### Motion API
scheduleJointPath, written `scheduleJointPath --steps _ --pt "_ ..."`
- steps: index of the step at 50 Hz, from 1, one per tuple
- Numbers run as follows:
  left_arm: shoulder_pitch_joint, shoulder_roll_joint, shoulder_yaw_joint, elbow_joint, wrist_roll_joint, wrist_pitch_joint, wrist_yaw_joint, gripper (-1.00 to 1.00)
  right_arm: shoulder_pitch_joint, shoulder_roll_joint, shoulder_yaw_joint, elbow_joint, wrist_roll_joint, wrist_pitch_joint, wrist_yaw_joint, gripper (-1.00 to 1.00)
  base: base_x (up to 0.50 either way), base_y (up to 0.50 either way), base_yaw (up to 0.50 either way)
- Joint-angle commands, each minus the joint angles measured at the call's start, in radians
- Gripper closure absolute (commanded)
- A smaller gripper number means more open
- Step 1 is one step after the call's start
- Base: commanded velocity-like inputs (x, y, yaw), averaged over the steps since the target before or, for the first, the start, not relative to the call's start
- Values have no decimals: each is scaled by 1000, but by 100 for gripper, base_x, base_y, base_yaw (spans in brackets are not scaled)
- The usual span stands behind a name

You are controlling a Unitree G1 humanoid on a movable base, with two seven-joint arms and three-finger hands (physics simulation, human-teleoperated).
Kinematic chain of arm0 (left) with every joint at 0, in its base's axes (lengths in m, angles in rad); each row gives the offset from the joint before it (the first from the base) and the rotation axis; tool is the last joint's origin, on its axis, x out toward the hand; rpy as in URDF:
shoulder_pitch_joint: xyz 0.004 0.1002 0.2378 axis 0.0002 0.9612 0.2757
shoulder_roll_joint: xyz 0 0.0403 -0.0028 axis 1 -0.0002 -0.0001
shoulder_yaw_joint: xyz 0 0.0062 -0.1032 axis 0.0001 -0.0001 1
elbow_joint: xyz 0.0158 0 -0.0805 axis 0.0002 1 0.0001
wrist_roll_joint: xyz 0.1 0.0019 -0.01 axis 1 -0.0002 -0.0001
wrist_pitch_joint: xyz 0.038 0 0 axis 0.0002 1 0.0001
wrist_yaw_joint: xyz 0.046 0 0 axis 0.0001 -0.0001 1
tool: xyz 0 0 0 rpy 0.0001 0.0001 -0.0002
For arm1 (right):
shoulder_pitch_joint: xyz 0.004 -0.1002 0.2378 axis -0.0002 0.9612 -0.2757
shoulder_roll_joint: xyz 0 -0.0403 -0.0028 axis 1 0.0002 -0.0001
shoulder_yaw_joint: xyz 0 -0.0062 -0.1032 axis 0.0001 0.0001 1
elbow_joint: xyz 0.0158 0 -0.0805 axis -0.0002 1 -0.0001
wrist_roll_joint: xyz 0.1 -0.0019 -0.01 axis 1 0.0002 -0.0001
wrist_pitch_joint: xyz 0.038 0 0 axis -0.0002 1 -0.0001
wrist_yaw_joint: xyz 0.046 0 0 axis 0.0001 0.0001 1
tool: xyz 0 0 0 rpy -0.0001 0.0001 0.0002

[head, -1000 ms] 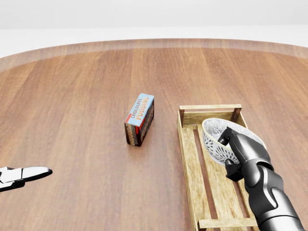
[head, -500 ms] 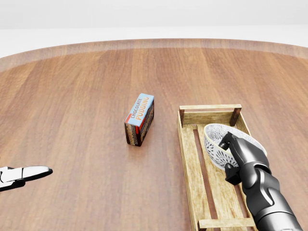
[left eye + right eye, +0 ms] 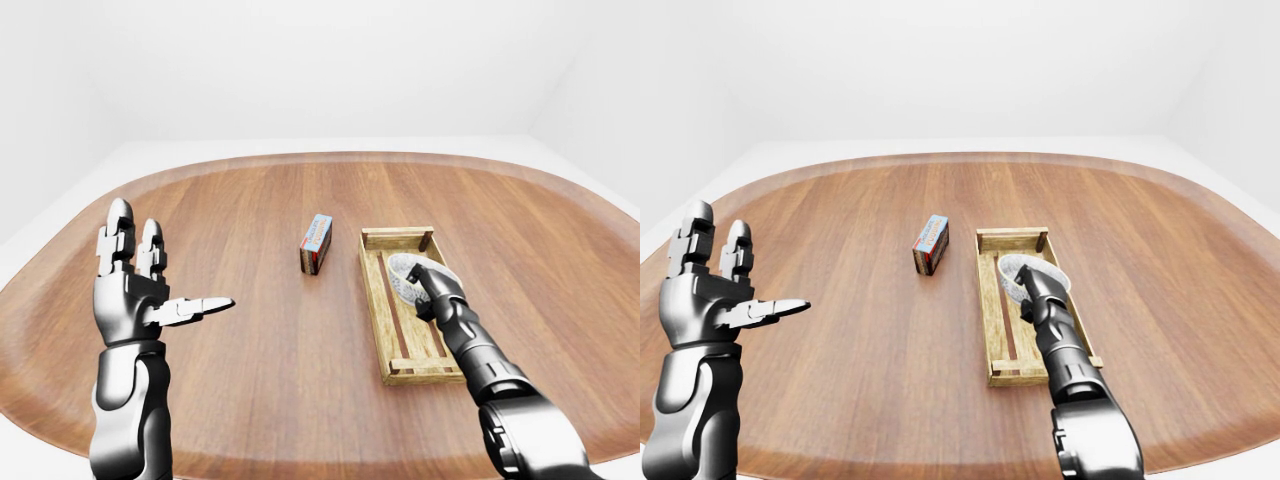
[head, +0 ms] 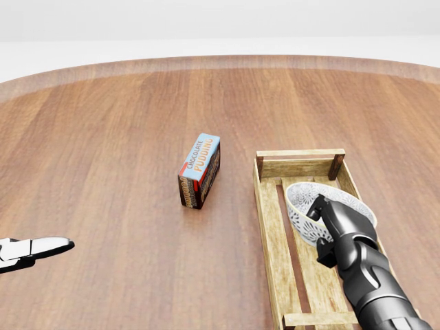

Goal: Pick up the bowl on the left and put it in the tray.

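Note:
A white bowl (image 4: 304, 204) with a dark lace pattern sits tilted inside the wooden slatted tray (image 4: 265, 227), in its upper half in the head view. My right hand (image 4: 323, 218) comes in from the bottom right with its dark fingers closed over the bowl's right rim, hiding that side. Whether the bowl rests on the slats I cannot tell. My left hand (image 3: 150, 295) is raised far to the left in the left-eye view, open, fingers spread, holding nothing. Only its pale fingertip (image 4: 42, 246) shows in the head view.
A chocolate pudding box (image 4: 200, 170) stands on the round wooden table (image 4: 124, 137), just left of the tray. The table's curved edge runs across the top of the head view, with white floor beyond it.
My right hand has sunk lower with the bowl, which now lies deeper in the tray and a little less tilted. The left hand and the pudding box have stayed put.

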Motion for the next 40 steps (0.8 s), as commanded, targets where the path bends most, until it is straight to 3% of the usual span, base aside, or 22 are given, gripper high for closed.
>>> scheduleJointPath --steps 1,10,11,12,15,19,21,24,29,32,40 --pt "-1 1 2 -4 -2 0 2 -100 -4 4 -8 35 53 0 -4 100 0 0 0" --pt "-2 2 4 -1 -4 0 2 -100 3 21 0 24 50 0 10 100 0 0 0" --pt "-3 2 2 2 -3 0 1 -100 4 23 -1 24 51 0 13 87 0 0 0" --pt "-3 2 1 4 -1 0 2 -100 8 25 -1 21 51 0 14 31 0 0 0" --pt "-1 2 2 -6 -4 0 2 -100 10 24 -5 31 55 0 8 7 0 0 0" --pt "-2 2 4 -2 -5 0 2 -100 3 22 -10 65 68 0 -6 29 0 0 0" --pt "0 1 2 -5 -4 0 2 -100 0 21 -8 75 72 0 -9 22 0 0 0" --pt "-2 0 -2 3 0 0 1 -100 -1 21 -7 87 79 0 -13 -7 0 0 0" --pt "1 0 0 -3 -2 0 0 -100 -3 19 -9 109 91 0 -27 -11 0 0 0" --pt "-2 0 1 1 -3 0 1 -100 4 23 -6 109 99 0 -18 -100 0 0 0" --pt "2 -3 -7 0 4 0 0 -100 58 27 3 -43 76 0 45 -100 0 0 0"
